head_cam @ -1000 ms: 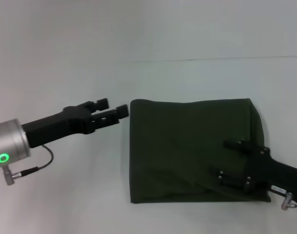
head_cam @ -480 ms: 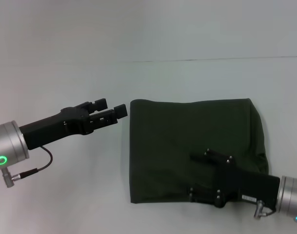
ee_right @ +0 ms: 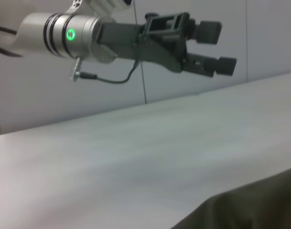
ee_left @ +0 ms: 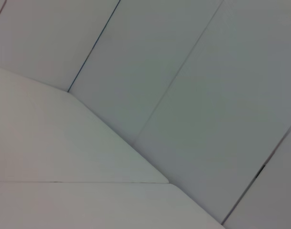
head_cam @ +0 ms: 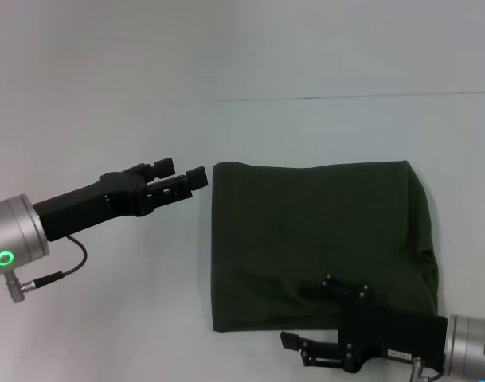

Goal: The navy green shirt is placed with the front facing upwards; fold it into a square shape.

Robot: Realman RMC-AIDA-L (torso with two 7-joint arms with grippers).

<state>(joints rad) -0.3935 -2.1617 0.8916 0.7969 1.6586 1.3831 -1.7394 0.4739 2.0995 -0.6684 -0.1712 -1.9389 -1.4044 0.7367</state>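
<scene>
navy green shirt (head_cam: 314,239) lies folded into a plain dark rectangle on the white counter (head_cam: 107,310), right of centre, no writing showing. left claw (head_cam: 181,179) hovers spread just left of it; right claw (head_cam: 306,348) sits at its near edge, whether spread or not i cannot tell.

The navy green shirt (head_cam: 314,239) is a soft, matt cloth, dark olive, with a few shallow wrinkles near its right edge. The table (head_cam: 146,95) is smooth and pale, with a dull finish and almost no shine. The left pincer (head_cam: 181,179) looks like black matt plastic, and behind it the arm has a brushed silver metal sleeve with a small glossy green light. The right pincer (head_cam: 294,344) is also black and matt, perhaps plastic; this is hard to judge.
</scene>
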